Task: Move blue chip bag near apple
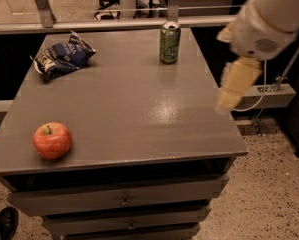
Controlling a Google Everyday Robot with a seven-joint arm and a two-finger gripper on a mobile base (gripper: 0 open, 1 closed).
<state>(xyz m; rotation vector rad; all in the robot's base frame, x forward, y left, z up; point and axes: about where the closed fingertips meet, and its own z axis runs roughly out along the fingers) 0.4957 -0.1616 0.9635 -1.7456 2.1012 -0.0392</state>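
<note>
The blue chip bag point(63, 55), crinkled navy foil with white lettering, lies at the far left corner of the grey table point(139, 109). The apple point(52, 140), red-orange with a short stem, sits at the near left corner, well apart from the bag. My gripper point(232, 86) hangs from the white arm point(269, 19) above the table's right edge, far from both the bag and the apple and holding nothing that I can see.
A green soda can point(169, 42) stands upright near the far right corner of the table. Drawers point(124, 201) run under the tabletop. A metal rail point(114, 24) runs behind the table. A black shoe point(3, 224) shows on the speckled floor at the lower left.
</note>
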